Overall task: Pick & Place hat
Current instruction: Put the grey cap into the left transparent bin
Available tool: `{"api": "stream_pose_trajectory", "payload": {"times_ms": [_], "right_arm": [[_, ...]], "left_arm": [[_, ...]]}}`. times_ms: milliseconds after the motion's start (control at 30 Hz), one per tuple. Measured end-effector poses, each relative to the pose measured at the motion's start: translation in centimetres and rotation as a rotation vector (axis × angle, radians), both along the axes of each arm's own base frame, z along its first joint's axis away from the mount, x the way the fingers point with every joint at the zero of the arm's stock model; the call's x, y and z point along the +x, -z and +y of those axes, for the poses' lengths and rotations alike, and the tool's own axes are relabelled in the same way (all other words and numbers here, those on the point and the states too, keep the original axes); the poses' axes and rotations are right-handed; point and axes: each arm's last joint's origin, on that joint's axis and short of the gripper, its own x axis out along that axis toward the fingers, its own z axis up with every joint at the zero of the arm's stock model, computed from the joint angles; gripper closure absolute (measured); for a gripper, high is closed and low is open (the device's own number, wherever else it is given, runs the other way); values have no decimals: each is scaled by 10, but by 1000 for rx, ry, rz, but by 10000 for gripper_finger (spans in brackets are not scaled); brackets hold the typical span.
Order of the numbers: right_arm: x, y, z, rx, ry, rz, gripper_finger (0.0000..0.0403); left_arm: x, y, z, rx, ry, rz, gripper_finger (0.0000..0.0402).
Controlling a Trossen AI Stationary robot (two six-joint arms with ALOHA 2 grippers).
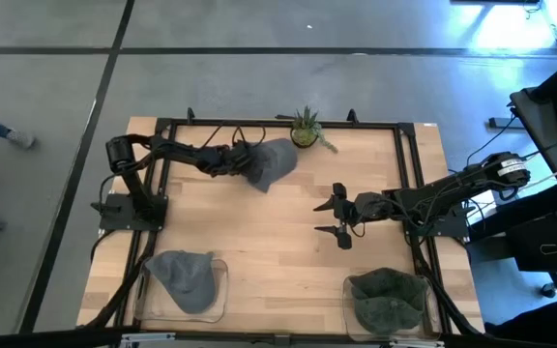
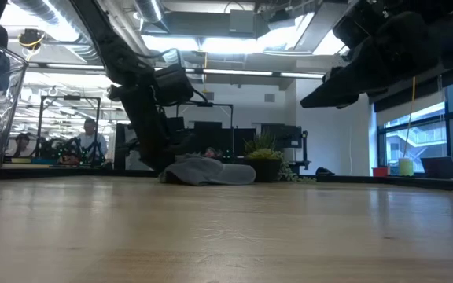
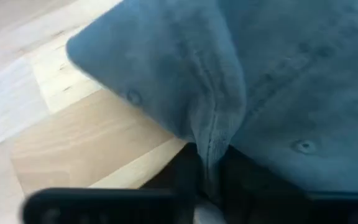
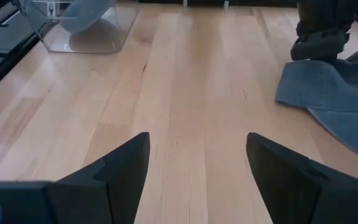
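Note:
A grey-blue hat (image 1: 271, 162) lies crumpled on the table near the far edge; it also shows in the low view (image 2: 209, 172) and in the right wrist view (image 4: 344, 99). My left gripper (image 1: 243, 160) is at the hat's left side and is shut on it. My right gripper (image 1: 340, 218) is open and empty above the middle of the table, right of and nearer than the hat; its two fingers show spread in the right wrist view (image 4: 197, 168). My left gripper pinches a raised fold of the hat's cloth along a stitched seam (image 3: 211, 146) between its two fingers, at the hat's left side. The fingers come from the table's left, slanting down. The hat's body (image 2: 219, 174) rests on the table.
A small potted plant (image 1: 305, 130) stands at the far edge, just right of the hat. A clear bin (image 1: 219, 290) at the near left holds another blue-grey hat. A clear bin (image 1: 352, 302) at the near right holds a green-grey hat. Bare wood lies between them.

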Motion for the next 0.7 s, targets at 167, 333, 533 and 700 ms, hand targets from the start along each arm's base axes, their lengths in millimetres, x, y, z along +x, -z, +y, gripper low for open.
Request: {"api": "stream_pose_trajectory", "payload": {"times_ms": [167, 333, 533, 700], "right_arm": [[0, 1, 0, -1, 0, 8, 137], [0, 1, 0, -2, 0, 8, 137], [-1, 2, 0, -21, -1, 26, 137], [-3, 6, -1, -22, 5, 63, 137]], "left_arm": [[1, -15, -11, 29, 96, -11, 388], [1, -51, -22, 87, 190, -114, 392], [-5, -96, -48, 144, 454, -234, 394], [-16, -133, -76, 194, 696, -364, 394]]}}
